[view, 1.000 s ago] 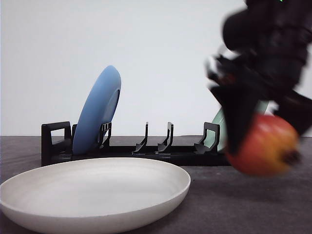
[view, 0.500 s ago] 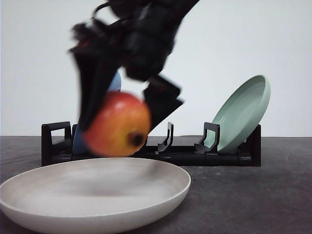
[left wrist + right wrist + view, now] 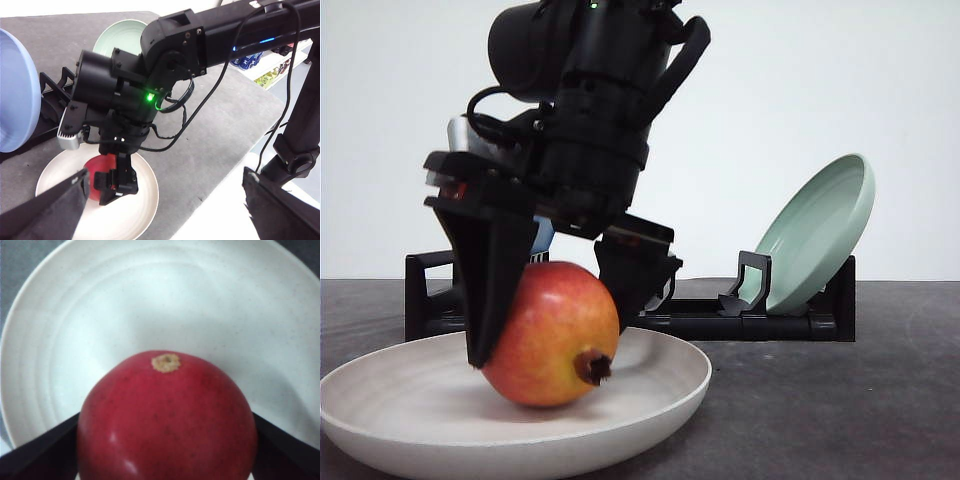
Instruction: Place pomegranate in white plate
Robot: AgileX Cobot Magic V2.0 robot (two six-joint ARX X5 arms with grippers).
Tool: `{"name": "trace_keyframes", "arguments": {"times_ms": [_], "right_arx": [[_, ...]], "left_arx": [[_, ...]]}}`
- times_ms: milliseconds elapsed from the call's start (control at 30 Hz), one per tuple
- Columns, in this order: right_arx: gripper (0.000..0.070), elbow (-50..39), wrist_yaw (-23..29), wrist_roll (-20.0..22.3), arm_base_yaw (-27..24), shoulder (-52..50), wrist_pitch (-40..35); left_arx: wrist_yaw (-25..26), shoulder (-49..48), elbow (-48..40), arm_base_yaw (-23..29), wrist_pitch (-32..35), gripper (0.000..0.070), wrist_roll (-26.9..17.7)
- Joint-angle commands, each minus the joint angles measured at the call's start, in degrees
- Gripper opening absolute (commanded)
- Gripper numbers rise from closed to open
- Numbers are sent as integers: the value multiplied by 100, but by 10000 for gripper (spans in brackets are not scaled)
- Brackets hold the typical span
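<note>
On the counter (image 3: 840, 420), the white plate (image 3: 660, 385) sits in front of a rack (image 3: 720, 322) holding a green plate (image 3: 820, 235). Over it, the right gripper (image 3: 555, 330) is spread fruit-wide, fingers clamped on the pomegranate (image 3: 552, 335), which sits between them, resting on the white plate.

The right gripper (image 3: 107, 181) reaches down over the white plate (image 3: 145, 200), its fingers (image 3: 122, 177) clamped on the pomegranate (image 3: 101, 164); a blue plate (image 3: 17, 112) and green plate (image 3: 122, 35) stand in a black rack (image 3: 50, 107).
</note>
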State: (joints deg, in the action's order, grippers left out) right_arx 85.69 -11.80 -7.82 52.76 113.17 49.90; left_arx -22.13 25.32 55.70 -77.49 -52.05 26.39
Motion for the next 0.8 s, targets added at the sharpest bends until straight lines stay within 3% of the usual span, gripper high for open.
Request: {"name": "trace_keyframes", "arguments": {"times_ms": [0,200,300,333,567,767], "right_arx": [[492,118,3,7,40,188,-16],[516,118,-12,18,40,213,-16],[677,118,-12,-10,40,213,-17],[700,118,-12,-34,40,213,-19],[700,155,-21,-51,-11,37,141],[700,155,-13,5,-154,-897,711]], "left_arx": [[11,11,103,-79,66,593,1],[11,11,105,-79,62,593,1],[11,11,104,-79,61,593,0],[11,11,104,-79,60,593,0],[11,11,103,-79,58,593,2],[11,11,105,-79,48,593,2]]}}
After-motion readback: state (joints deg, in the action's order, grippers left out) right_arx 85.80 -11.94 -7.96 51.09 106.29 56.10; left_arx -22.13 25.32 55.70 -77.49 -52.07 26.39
